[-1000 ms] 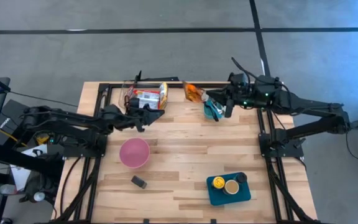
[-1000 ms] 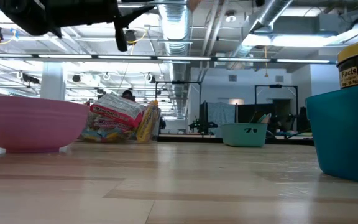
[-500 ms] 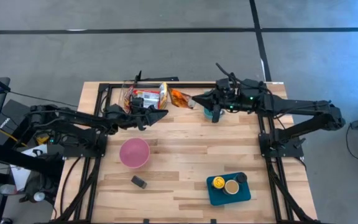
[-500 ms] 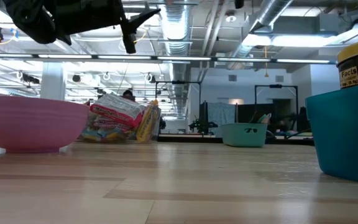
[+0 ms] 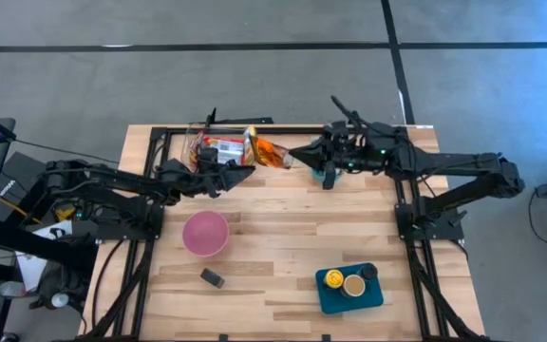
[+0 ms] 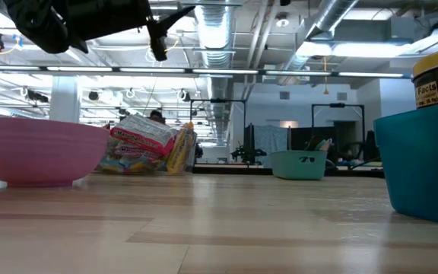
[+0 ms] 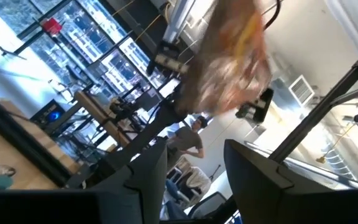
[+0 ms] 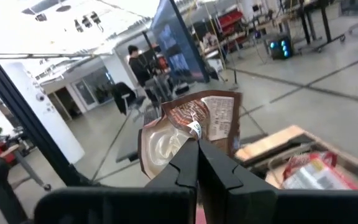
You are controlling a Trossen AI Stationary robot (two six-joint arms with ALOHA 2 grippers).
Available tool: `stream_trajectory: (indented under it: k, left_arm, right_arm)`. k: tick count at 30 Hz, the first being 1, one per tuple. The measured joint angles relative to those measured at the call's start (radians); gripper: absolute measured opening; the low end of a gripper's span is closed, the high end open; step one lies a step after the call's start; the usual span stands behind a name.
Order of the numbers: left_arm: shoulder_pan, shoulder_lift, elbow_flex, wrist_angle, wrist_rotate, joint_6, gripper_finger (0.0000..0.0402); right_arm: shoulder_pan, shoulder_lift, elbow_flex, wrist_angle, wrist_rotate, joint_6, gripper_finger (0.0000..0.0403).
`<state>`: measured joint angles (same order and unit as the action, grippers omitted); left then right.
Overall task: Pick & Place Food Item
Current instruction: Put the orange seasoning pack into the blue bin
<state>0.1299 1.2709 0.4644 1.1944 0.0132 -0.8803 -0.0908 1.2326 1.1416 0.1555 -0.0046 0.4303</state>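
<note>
- The right claw [image 5: 292, 152] is clenched on a crinkly orange and brown snack bag [image 5: 270, 152], holding it up in the air over the far edge of the wooden surface [image 5: 283, 237].
- The left claw [image 5: 245, 171] is close by, with its fingers a little apart and nothing in them.
- A pile of shiny snack packets [image 5: 221, 147] lies beneath.
- The bag hangs by one corner, so it could slip and fall.
- The two claws are near and might bump.

Robotics lab: exposed ducts [image 6: 213, 30], workstations.
</note>
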Motion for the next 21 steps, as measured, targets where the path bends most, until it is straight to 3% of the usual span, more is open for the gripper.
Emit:
stream_trajectory:
  k: [7,21]
  left_arm:
    - [0.0,0.0,0.0,0.03,0.013,0.007,0.0172]
    - [0.001,0.0,0.0,0.039,0.018,0.011,0.0168]
  right_arm:
    - [0.019,0.032,-0.002,0.015,-0.005,0.015,0.0]
    - [0.019,0.051,-0.001,0.047,-0.026,0.071,0.0]
